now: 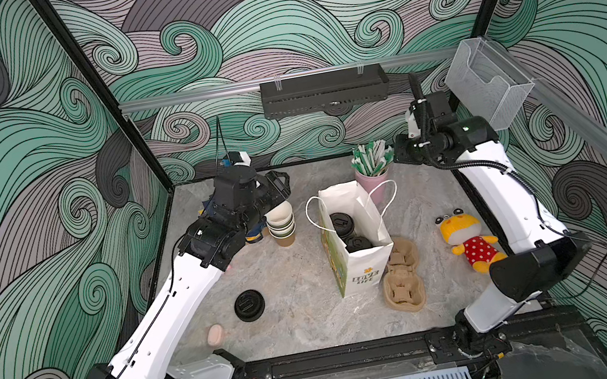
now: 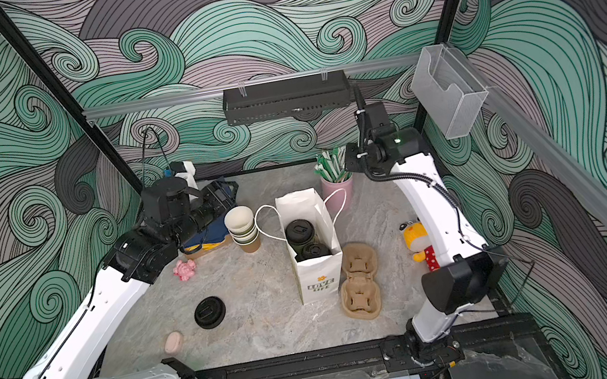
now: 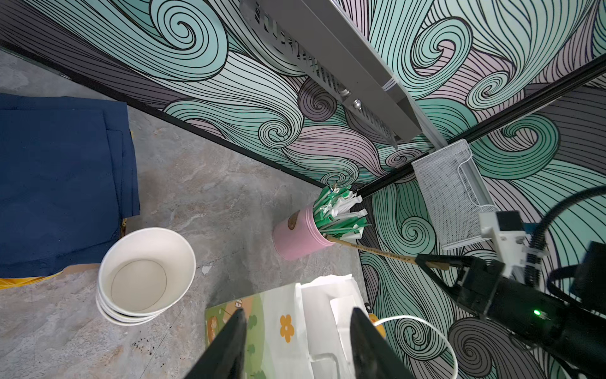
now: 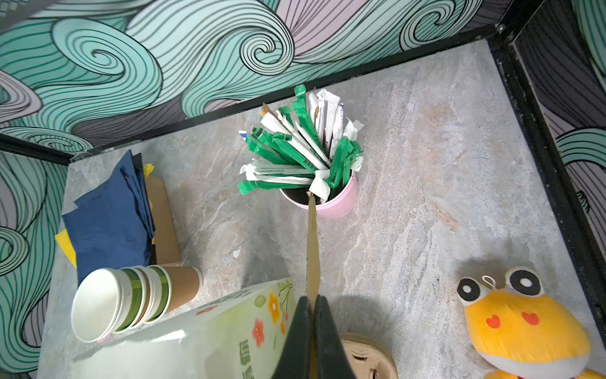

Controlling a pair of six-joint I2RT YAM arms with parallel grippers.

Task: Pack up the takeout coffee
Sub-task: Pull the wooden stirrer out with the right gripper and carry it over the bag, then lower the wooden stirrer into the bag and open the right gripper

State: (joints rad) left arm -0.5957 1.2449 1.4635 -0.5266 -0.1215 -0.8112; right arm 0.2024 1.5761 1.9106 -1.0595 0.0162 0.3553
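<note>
Right wrist view: the right gripper (image 4: 313,299) is pinched shut on a thin brown paper-wrapped straw (image 4: 313,236). Its far end is lodged in the pink straw cup (image 4: 337,205) just behind the white paper carrier bag (image 1: 362,268).

Takeout coffee: two black-lidded paper cups (image 1: 342,224), stood inside the bag.

Left gripper (image 3: 297,313): half spread, empty, left of the bag.

Risks judged: pink cup toppled, green-white wrapped straws (image 4: 295,147) dragged out, wrapper slipped.

Hidden: coffee cup sides are masked by the bag's walls.

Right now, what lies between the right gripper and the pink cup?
A brown straw, pinched by the right gripper, runs to the pink cup; the right wrist view shows it.
</note>
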